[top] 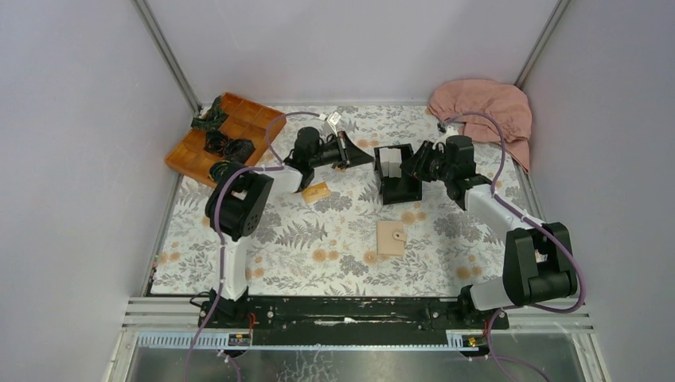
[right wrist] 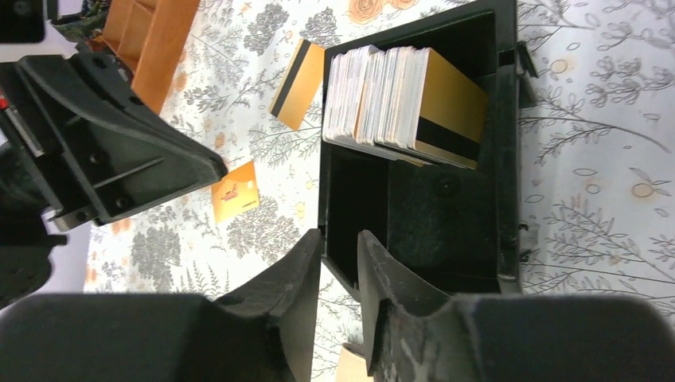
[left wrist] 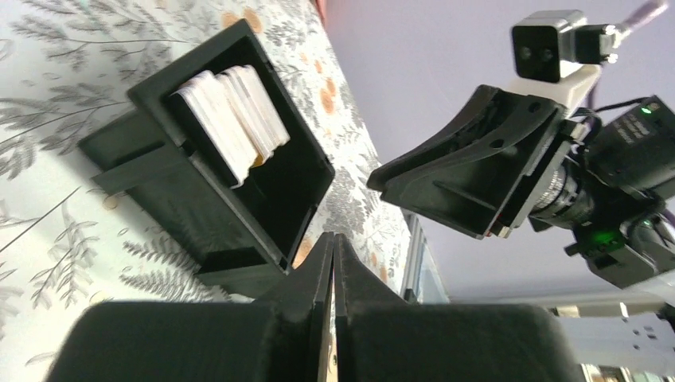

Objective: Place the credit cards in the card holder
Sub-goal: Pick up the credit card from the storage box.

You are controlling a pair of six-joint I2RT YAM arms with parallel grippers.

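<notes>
top view of a floral tablecloth (top: 318, 239). the tan card holder (top: 391, 237) lies closed, on the near side of a black box (right wrist: 503, 159). a stack of credit cards (right wrist: 406, 95) stands on edge inside the box. a black-banded card (right wrist: 297, 85) and an orange card (right wrist: 236, 192) lie loose beside it. the left gripper (left wrist: 333, 270) is pressed together. the right gripper (right wrist: 341, 263) has its fingers slightly apart, holding nothing, near the box.

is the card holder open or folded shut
Folded shut: the card holder lies flat as one small tan square, with no inner slots showing.
</notes>
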